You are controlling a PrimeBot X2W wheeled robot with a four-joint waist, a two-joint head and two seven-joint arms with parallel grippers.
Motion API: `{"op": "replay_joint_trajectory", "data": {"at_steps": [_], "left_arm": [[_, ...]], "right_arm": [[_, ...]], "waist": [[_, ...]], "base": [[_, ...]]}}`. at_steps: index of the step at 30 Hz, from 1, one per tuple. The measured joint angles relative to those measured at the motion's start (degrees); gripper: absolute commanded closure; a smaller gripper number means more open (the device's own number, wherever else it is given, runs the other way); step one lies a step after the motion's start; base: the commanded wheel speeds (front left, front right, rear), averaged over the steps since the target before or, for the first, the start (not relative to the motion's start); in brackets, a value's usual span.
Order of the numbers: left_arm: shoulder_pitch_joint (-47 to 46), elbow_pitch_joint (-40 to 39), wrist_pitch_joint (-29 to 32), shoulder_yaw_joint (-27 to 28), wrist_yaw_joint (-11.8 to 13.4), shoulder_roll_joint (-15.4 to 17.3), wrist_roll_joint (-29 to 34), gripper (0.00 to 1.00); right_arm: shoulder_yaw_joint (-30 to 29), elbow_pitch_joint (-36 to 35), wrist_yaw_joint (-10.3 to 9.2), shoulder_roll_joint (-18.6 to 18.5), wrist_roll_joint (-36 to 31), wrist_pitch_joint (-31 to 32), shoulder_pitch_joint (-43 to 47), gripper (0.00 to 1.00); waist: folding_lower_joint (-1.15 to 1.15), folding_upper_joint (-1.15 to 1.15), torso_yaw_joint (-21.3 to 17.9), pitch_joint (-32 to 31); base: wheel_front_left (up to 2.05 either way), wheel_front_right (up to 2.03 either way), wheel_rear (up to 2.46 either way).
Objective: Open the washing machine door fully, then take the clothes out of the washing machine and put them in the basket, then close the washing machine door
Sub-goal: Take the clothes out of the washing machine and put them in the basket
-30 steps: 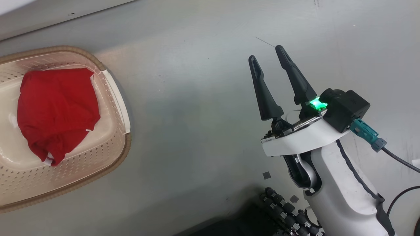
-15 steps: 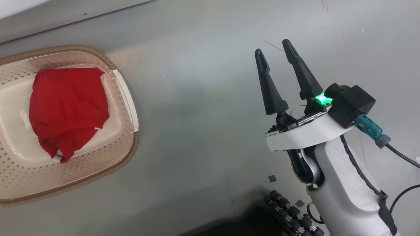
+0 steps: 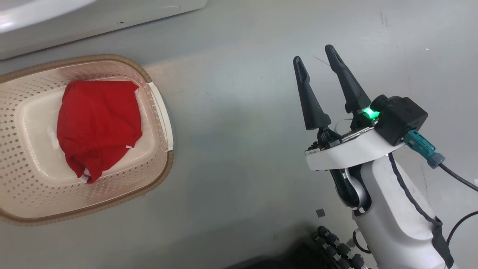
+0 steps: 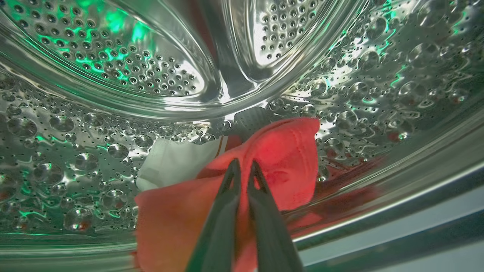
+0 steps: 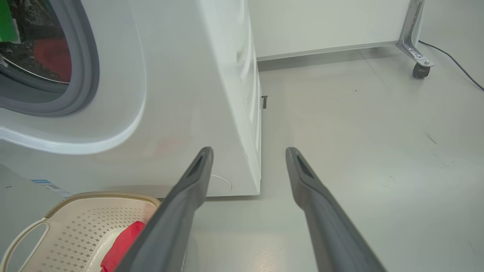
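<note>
One basket (image 3: 151,164) sits on grey floor (image 3: 239,149) by the washing machine (image 5: 181,94).

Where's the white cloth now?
In the left wrist view, the white cloth lies inside the drum, just left of the red garment pinched by the left gripper.

Rounded cream plastic basket (image 3: 147,166): diamond-hole pattern on walls, brown woven-look rim
Bright red soft fabric garment (image 3: 99,127) in it, with small white tag (image 3: 85,175)
Shiny perforated steel drum (image 4: 113,68): silver, round-hole dot pattern, green glints
Coral-red soft fabric garment (image 4: 287,158) and white cloth piece (image 4: 170,164) inside the drum
Box-shaped white washing machine (image 5: 181,94): grey rubber seal (image 5: 86,75), small blue label (image 5: 43,182)
Right tool (image 3: 313,53): black fingers, small green light (image 3: 369,113)
Left tool (image 4: 244,162): dark grey-black
Smooth floor (image 3: 239,130): pale grey
</note>
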Motion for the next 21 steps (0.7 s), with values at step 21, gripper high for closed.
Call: {"op": "replay_joint_trajectory", "data": {"at_steps": [21], "left_arm": [[21.3, -6.5, -22.2, 4.7, 3.3, -9.3, -5.4, 1.0]], "right_arm": [[-2.3, 2.2, 0.22, -0.1, -3.9, 0.0, 2.7, 0.0]], "waist": [[0.0, 0.0, 4.5, -7.7]], "base": [[0.0, 0.0, 0.0]]}}
